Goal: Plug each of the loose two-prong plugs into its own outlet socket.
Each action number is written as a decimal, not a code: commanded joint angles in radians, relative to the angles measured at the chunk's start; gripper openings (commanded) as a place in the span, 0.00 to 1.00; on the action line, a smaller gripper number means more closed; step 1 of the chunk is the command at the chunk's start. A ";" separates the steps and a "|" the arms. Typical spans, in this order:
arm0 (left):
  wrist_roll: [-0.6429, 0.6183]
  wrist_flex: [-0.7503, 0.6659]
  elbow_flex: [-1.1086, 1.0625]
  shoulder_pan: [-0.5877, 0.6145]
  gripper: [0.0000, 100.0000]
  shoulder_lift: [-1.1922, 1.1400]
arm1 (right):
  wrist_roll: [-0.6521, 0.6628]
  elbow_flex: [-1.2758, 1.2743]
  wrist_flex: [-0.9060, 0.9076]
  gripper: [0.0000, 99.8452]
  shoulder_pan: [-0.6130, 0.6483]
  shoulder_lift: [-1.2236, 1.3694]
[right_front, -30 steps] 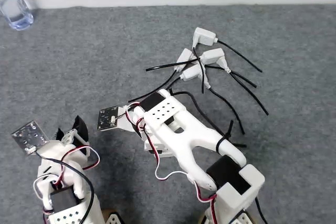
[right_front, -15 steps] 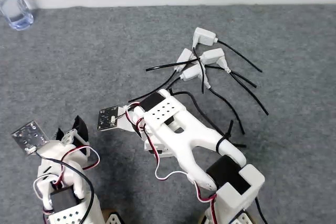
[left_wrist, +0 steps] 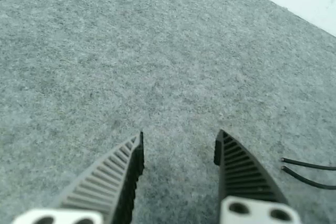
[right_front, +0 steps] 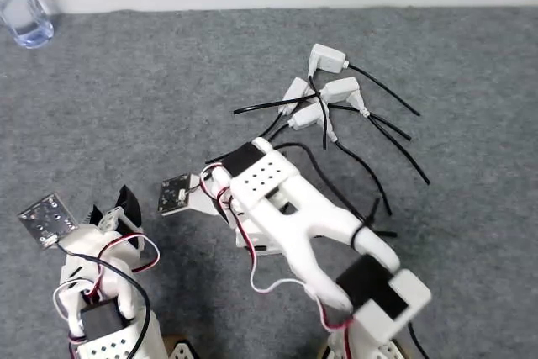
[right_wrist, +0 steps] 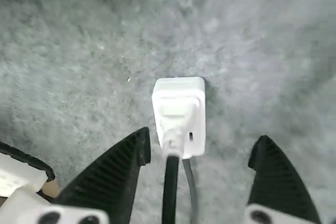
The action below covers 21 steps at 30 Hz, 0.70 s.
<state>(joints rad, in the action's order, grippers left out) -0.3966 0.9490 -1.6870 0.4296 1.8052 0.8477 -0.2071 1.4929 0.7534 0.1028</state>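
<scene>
Right gripper: fingers wide, straddling a white plug seated in a socket on the grey bench, its black cord trailing back between them. We judge the grasp is next: descend square and close on the plug's flat sides, clear of the cord. Left gripper: fingers part open over bare felt. Other plugs lie tangled toward the far edge. Clear vessel at the far left corner; we cannot tell its contents.

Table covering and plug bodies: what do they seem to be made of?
Table covering: grey felt or low-pile carpet, matte, with fuzzy mottled fibres. Plug bodies: probably moulded white plastic, smooth with rounded edges and a faint sheen.
</scene>
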 commanded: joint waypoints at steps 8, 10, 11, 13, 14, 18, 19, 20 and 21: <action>0.008 0.002 0.004 -0.005 0.21 0.009 | 0.009 -0.112 -0.050 0.30 -0.001 -0.117; 0.008 0.002 0.004 -0.005 0.21 0.009 | 0.011 -0.160 -0.102 0.30 -0.001 -0.117; 0.008 0.002 0.004 -0.005 0.21 0.009 | 0.011 -0.181 -0.131 0.30 -0.001 -0.117; 0.008 0.002 0.004 -0.005 0.21 0.009 | 0.011 -0.219 -0.182 0.30 -0.001 -0.117; 0.008 0.002 0.004 -0.005 0.21 0.009 | 0.011 -0.235 -0.202 0.30 -0.002 -0.116; 0.008 0.002 0.004 -0.005 0.21 0.009 | 0.012 -0.285 -0.291 0.30 -0.024 -0.116; 0.008 0.002 0.004 -0.005 0.21 0.009 | 0.012 -0.293 -0.317 0.30 -0.042 -0.116; 0.008 0.002 0.004 -0.005 0.21 0.009 | 0.017 -0.299 -0.340 0.30 -0.067 -0.114; 0.008 0.002 0.004 -0.005 0.21 0.009 | 0.037 -0.302 -0.354 0.30 -0.096 -0.107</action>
<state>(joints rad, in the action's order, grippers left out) -0.3966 0.9490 -1.6870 0.4296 1.8052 0.8477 -0.5109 1.1953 0.7227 0.0292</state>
